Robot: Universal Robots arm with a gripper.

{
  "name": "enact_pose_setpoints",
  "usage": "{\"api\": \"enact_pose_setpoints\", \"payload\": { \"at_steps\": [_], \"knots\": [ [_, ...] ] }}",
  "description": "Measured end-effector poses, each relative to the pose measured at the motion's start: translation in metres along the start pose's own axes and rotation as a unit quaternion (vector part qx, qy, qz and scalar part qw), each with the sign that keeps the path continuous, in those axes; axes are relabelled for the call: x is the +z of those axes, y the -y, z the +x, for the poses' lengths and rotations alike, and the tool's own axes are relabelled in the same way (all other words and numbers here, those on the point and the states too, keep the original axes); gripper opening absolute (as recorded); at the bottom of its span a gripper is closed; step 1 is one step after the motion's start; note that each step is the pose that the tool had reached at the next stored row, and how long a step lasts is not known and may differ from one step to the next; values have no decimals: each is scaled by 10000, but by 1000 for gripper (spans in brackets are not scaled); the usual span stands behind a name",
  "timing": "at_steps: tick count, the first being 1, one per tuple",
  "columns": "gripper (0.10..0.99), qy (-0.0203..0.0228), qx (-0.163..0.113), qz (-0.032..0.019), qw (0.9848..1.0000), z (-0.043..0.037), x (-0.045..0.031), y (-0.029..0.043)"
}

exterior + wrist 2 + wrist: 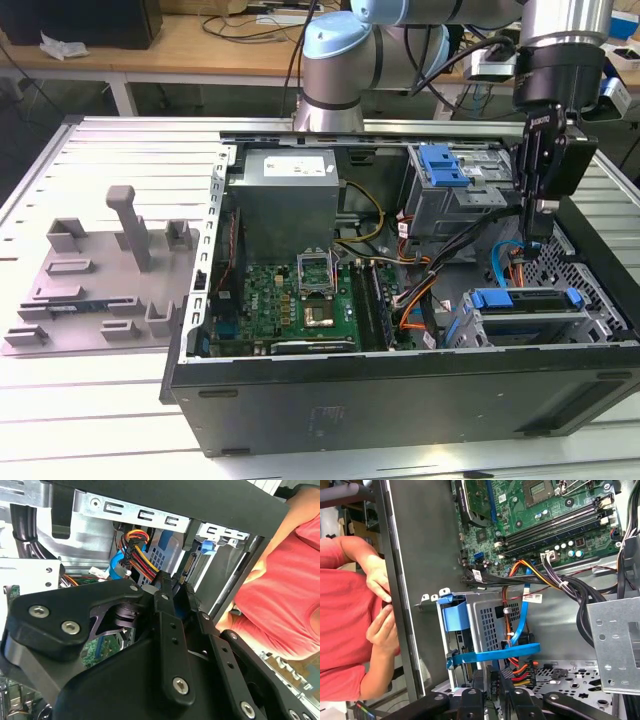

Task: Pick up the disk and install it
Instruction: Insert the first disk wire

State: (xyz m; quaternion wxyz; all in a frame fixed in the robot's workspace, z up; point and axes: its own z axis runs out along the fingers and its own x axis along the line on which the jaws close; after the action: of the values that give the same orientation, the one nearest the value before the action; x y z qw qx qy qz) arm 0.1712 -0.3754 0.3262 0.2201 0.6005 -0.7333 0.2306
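The work is judged to be at the seating stage, and care is best graded outward from the gripper [536, 232]. Right at its tips, in the second wrist view, a black power plug [159, 579] with red, yellow and black leads is met. Any push made here should be kept straight and light, so that the leads are not trapped or bent.

Just past the plug, the disk [527, 299] is seen lying in its blue carrier [492, 655] inside the drive cage [530, 328]. That is in the corner of the open computer case [400, 390] at the exterior view's right. It is not in the grasp. Pressure should be applied evenly across the carrier, so that the disk is not skewed in the cage.

A little farther on, a blue data cable [522, 615] is looped beside the cage and should be kept out of the path. Beyond it the motherboard [300, 290] is exposed and should not be brushed. Past the case wall, a person's hands [380, 615] are held near the case, so slow motion is advised. The case is carried by the counter [100, 420].

The fingers [167, 625] are drawn nearly together, with only a narrow slit left between them. No part of the disk is clamped. Whether the plug is pinched at their tips or merely touched cannot be told.
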Motion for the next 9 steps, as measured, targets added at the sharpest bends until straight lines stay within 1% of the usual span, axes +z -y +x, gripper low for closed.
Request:
{"api": "enact_pose_setpoints", "payload": {
  "at_steps": [9],
  "knots": [
    [259,0,0,0,10000,-1,1,0]
  ]
}}
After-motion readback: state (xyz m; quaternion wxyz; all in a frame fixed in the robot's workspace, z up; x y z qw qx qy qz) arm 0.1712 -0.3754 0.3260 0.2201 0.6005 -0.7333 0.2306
